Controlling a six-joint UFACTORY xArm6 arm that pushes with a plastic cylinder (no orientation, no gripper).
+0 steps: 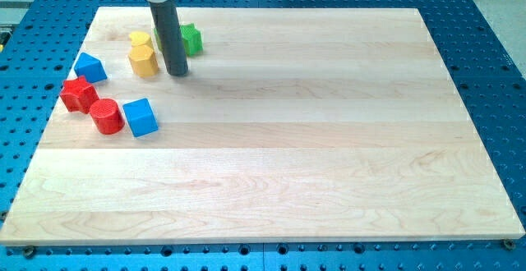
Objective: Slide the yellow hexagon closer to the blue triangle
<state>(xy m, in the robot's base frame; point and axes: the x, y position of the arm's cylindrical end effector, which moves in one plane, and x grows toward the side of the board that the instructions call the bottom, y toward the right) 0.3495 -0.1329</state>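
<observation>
We see our dark rod [169, 33] standing upright over the upper left part of the wooden board [279, 140], with my tip [177, 73] resting on the board surface. The rod is a plain pusher with no jaws; it holds nothing. The yellow hexagon [143, 60] lies just beside my tip, on the view's left of it, with a narrow gap between them. A second yellow block [140, 39], whose shape we cannot make out, sits just above the hexagon. A green block [191, 39] lies behind the rod, toward the view's right, partly hidden by it. The blue triangle [89, 67] lies near the board's left edge, to the left of the hexagon and apart from it. Below it we find a red star-like block [79, 94], touching a red cylinder [106, 116], which touches a blue cube [140, 117].
</observation>
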